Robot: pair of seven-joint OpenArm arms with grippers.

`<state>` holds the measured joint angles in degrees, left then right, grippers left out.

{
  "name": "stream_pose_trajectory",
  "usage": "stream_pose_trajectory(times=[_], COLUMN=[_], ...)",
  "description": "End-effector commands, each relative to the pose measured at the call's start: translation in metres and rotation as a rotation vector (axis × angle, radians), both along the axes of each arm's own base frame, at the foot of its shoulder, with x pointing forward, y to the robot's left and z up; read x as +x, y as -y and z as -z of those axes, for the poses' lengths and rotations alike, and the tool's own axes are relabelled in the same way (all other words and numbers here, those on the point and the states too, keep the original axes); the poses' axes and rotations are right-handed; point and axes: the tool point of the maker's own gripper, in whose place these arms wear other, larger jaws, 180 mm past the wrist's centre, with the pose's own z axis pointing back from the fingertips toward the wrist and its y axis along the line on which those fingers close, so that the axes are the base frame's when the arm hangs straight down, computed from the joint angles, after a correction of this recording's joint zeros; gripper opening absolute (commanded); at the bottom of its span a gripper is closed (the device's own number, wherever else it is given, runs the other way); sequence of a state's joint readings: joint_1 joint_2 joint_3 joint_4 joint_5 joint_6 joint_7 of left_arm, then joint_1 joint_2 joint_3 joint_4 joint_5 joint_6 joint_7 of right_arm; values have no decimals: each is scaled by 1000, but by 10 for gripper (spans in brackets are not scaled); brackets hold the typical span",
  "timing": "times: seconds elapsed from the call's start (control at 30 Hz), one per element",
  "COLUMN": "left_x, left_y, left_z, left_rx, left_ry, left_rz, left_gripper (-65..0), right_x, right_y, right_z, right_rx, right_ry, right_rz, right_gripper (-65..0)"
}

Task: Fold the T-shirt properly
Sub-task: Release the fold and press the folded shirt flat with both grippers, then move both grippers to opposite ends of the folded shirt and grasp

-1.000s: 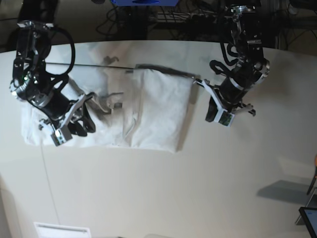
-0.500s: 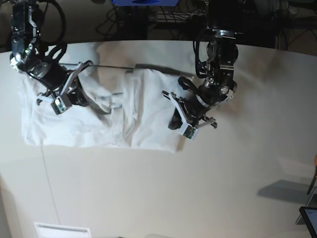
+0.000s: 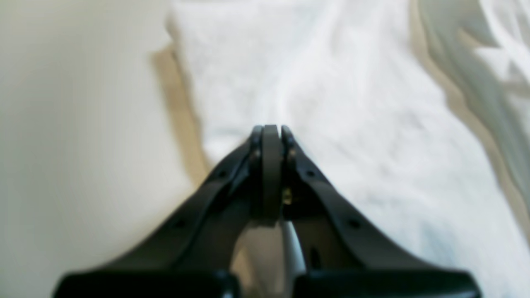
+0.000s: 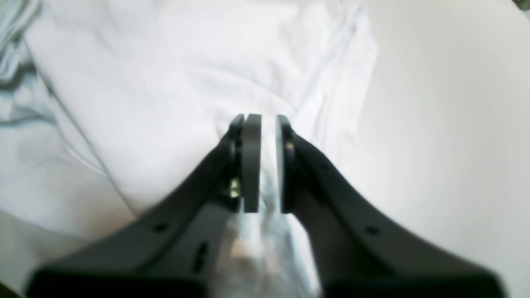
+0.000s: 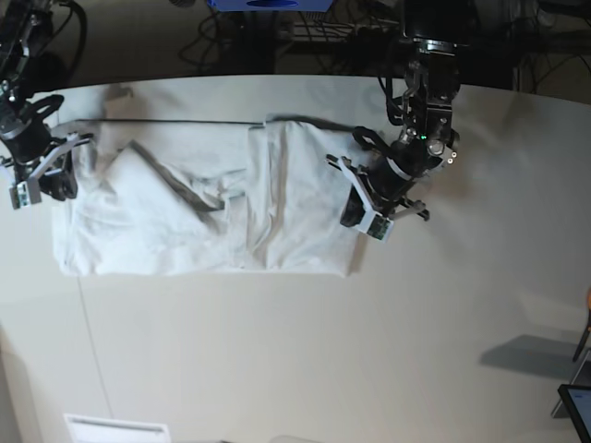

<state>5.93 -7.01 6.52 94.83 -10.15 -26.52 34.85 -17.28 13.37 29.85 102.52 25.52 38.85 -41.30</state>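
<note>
Clock face: laid over the base view, its hub at the middle, 12 at the far edge.
White-framed piece: near edge, 7 o'clock.
Dark-framed screen: 4 o'clock, partly cut off; any writing too small to read.
Tabletop: smooth, off-white, under the shirt.
T-shirt: white, wrinkled, spread from 9 o'clock across the hub towards 2, with raised folds left of the hub.
Left gripper: 3 o'clock, at the shirt's outer edge; clenched, though whether cloth is caught I cannot tell.
Right gripper: 9 o'clock, at the shirt's far-left side; released, fingertips slightly parted.
Blue object: far edge, 12 o'clock; markings unreadable.
</note>
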Motion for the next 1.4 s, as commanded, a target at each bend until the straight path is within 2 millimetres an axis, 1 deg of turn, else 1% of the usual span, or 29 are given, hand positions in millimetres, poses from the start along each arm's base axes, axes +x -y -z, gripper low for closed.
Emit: stream_pose_trajectory(times=[0.0, 0.07, 0.17, 0.27, 0.3, 0.33, 0.4, 0.5, 0.57, 0.63, 0.7, 0.77, 0.83, 0.9, 1.07, 1.17, 1.2, 1.27, 1.33, 1.37], left_x=[13, 14, 15, 14, 12, 11, 7, 1, -3, -11, -17, -20, -24, -28, -37, -35, -37, -41, -35, -33], left_y=[-3, -6, -4, -8, -13, -23, -46, -80, -97, -116, -129, -128, -127, -128, -132, -132, -132, -131, -127, -124], left_z=[-26, -33, -33, -37, -37, -38, -38, -36, -40, -41, -43, -39, -34, -23, 8, 14, 20, 32, 33, 33], left_rx=[-16, -14, -12, -15, -11, -7, 5, 7, -40, -92, -101, -89, -86, -87, -106, -120, -126, -134, -162, -183], left_ry=[88, 105, 107, 115, 116, 118, 116, 81, 56, 23, 6, -13, -33, -75, -193, -212, -233, -283, -285, -285], left_rz=[-12, -21, -15, -26, -37, -66, -125, -212, -244, -274, -285, -251, -231, -229, -251, -256, -259, -262, -258, -257], left_gripper=[-650, -650, -650, -650, -650, -650, -650, -650, -650, -650, -650, -650, -650, -650, -650, -650, -650, -650, -650, -650], right_x=[12, 15, 21, 27, 28, 28, 27, 29, 29, 29, 32, 32, 36, 34, 35, 34, 32, 28, 26, 26], right_y=[12, 36, 67, 90, 95, 101, 106, 107, 106, 106, 106, 106, 115, 117, 121, 122, 123, 120, 118, 111], right_z=[-15, -10, -6, -2, -1, 1, 4, 7, 9, 12, 11, 16, 18, 29, 35, 36, 37, 42, 44, 47], right_rx=[-8, -8, -4, 16, 34, 55, 83, 101, 110, 119, 122, 141, 155, 192, 369, 453, 457, 460, 462, 467], right_ry=[46, 5, -57, -137, -154, -171, -192, -197, -204, -208, -193, -200, -212, -247, -240, -233, -243, -273, -288, -300], right_rz=[8, 84, 170, 232, 255, 280, 310, 315, 316, 317, 318, 322, 331, 340, 339, 341, 341, 337, 332, 320], right_gripper=[-472, -402, -319, -245, -218, -193, -170, -168, -168, -168, -168, -167, -165, -165, -164, -164, -164, -164, -164, -164])
